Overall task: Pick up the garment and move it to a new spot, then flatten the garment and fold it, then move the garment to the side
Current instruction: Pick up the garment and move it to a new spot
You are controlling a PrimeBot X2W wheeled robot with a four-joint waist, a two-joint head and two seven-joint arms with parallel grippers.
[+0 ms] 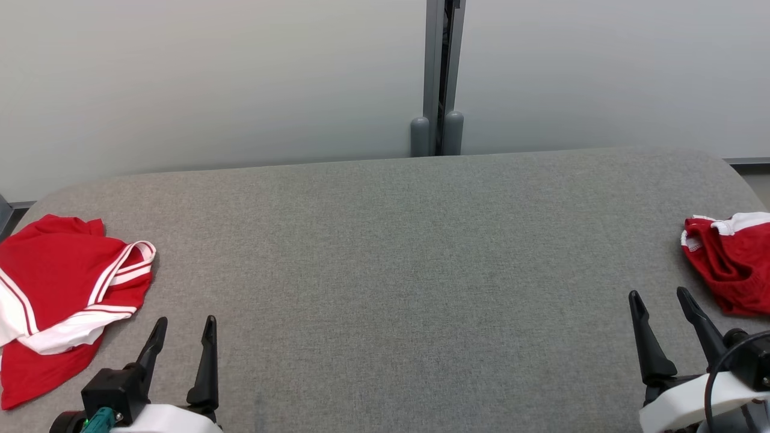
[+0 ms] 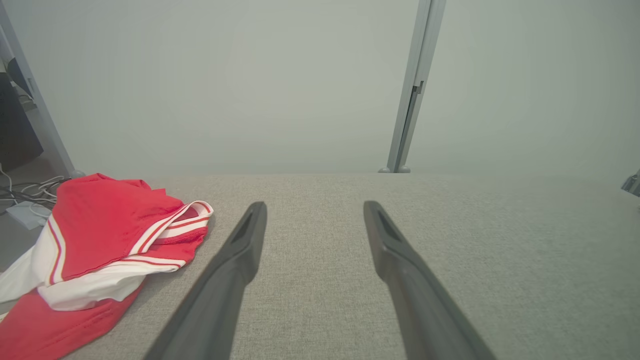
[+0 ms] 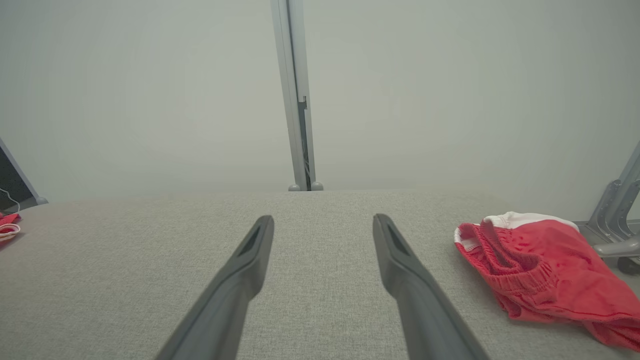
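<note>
Crumpled red jersey with white stripes [image 1: 60,282] lies at the grey fabric table's [image 1: 385,270] left edge, just left of the left gripper [image 1: 184,325], its fingers spread and empty. Crumpled red shorts with white waistband [image 1: 731,264] lie just right of the right gripper [image 1: 660,297], likewise spread.

the left end effector [image 1: 184,326] and right end effector [image 1: 660,299] each have two long, tapered dark fingers [image 1: 206,361] on white wrist shells [image 1: 165,419]; a teal fitting [image 1: 99,419] on the left, a black cable [image 1: 717,362] looped on the right.

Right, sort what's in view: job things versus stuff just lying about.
Job: red and white top, red shorts (either could be the garment), left gripper, right gripper, both open, grey table.
Lying about: cables off the table's left end, metal frame beyond the shorts.
</note>
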